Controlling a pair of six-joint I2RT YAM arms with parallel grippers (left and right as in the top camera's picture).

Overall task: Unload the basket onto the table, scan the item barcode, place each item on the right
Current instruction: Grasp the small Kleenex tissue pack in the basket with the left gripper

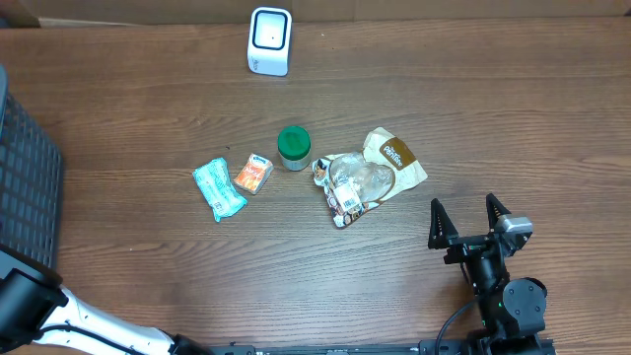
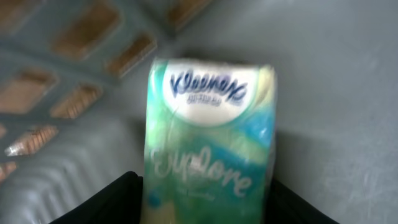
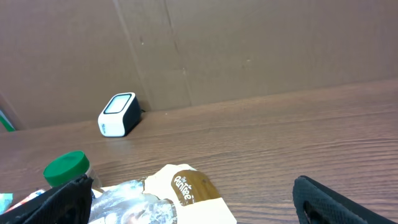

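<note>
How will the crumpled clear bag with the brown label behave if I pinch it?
The clear bag looks crumpled, so it is probably floppy and may sag when lifted. Its glossy film could slip when pinched. It lies flat, so rolling seems unlikely, unlike the green-lidded jar beside it.

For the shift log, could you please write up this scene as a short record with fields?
scanner: white, upright, alone at the far side
loose items: teal pack, orange pack, green-lidded jar, clear bag, clustered mid-scene
basket: dark lattice, at the left edge
left hand: at the basket, Kleenex pack between its fingers; view blurred, grip unclear
right hand: open, empty, near side, right of the clear bag
</note>
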